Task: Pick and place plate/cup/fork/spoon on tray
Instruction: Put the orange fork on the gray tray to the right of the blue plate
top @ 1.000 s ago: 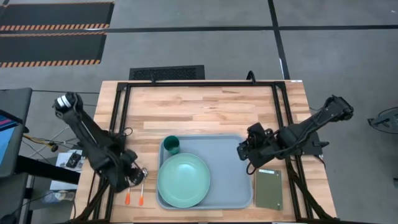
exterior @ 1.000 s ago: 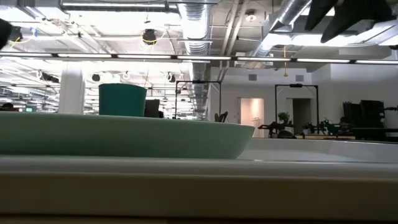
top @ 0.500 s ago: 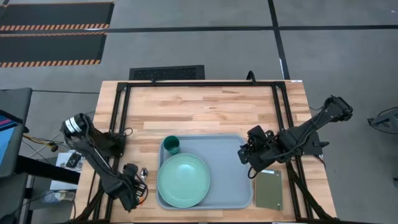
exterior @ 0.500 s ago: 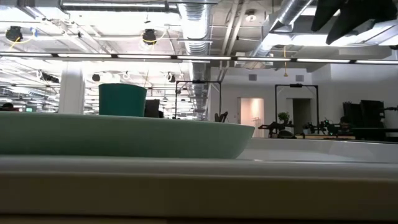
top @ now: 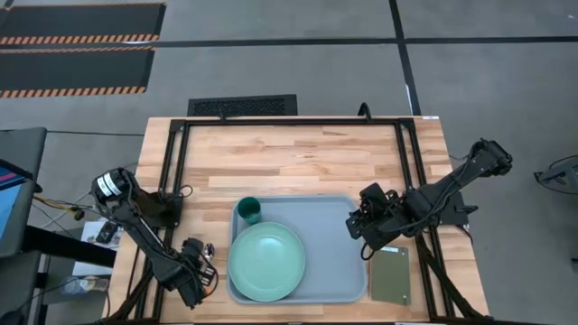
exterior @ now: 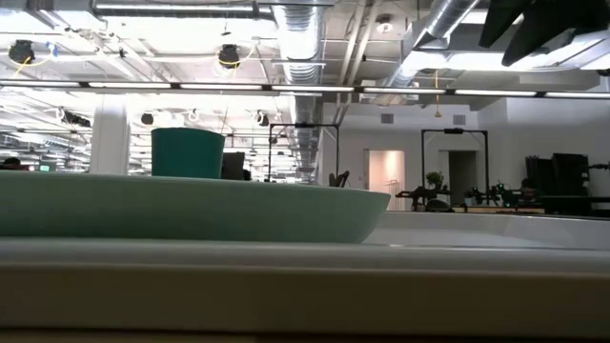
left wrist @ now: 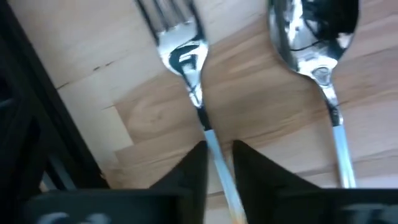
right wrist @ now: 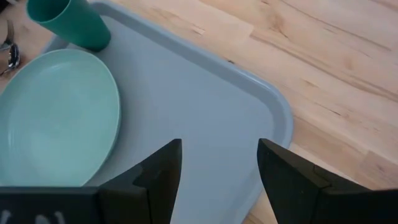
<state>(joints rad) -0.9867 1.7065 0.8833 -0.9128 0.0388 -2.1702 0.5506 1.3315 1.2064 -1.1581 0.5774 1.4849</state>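
fork [left wrist: 186, 56] – seemingly unclamped – between jaws

**Overhead: plate and cup on tray, left gripper low at the cutlery**

The tray [top: 339, 257] is seen on the wooden table [top: 298, 158], toward its near edge. The plate [top: 266, 262] is placed in the tray's left part, and the cup [top: 250, 212] is stood upright just behind it, at the tray's back-left corner. The left gripper [top: 200, 271] is held low just left of the tray, over cutlery mostly hidden beneath it; a spoon [top: 209, 250] bowl shows at its tip. The right gripper [top: 359, 224] is positioned at the tray's right rim. An olive pad [top: 391, 274] lies right of the tray.
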